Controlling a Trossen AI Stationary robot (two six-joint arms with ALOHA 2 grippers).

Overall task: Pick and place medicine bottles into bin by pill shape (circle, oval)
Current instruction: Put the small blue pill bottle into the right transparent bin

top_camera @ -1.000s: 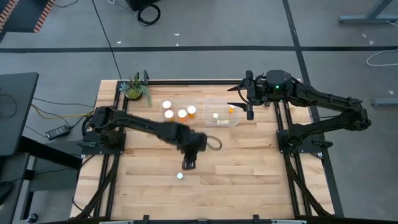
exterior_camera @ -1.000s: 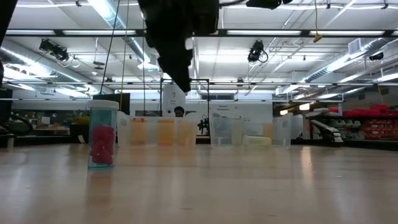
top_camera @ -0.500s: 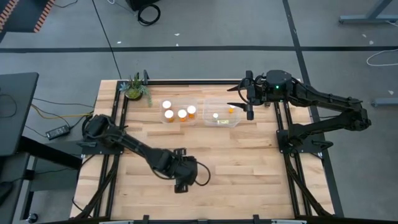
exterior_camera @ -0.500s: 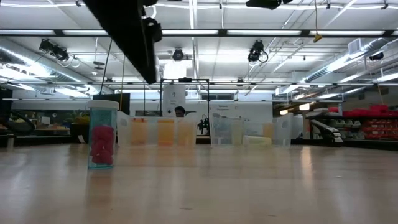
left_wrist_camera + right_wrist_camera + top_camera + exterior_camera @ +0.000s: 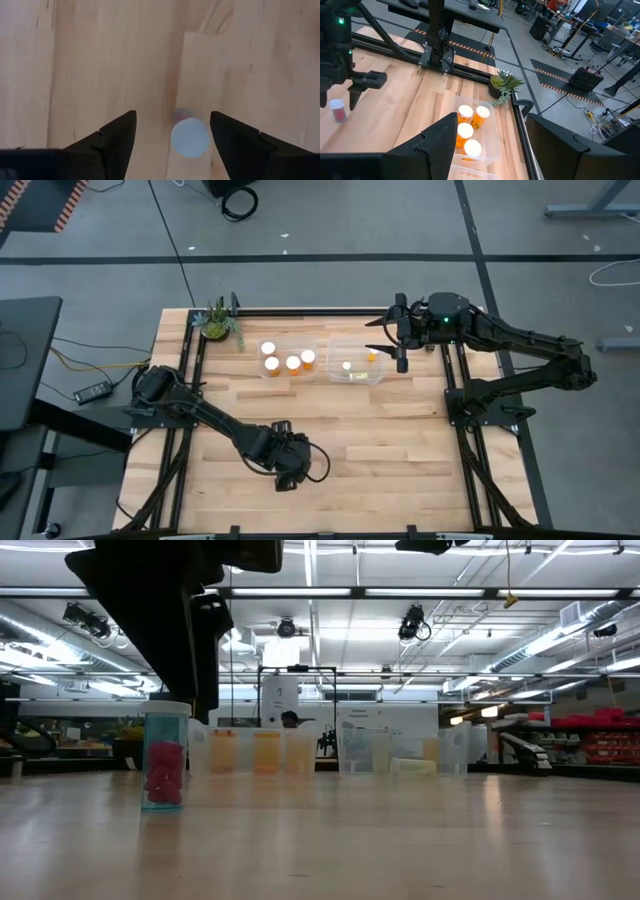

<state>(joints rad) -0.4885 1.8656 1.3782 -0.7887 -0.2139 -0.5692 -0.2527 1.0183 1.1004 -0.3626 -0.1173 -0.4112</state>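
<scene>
Lowered now, left claw (image 5: 172,131) straddles a lone bottle (image 5: 189,137), fingers apart.

- The left arm reaches from its base at the table's left edge, low across the wood, toward the near middle of the table.
- The left gripper (image 5: 288,477) points straight down over the table top, its fingers (image 5: 107,142) spread apart with a bottle just below them.
- The right arm is folded back at the far right, waiting.
- The right gripper (image 5: 401,340) hangs with its fingers (image 5: 437,137) wide apart and empty.
</scene>
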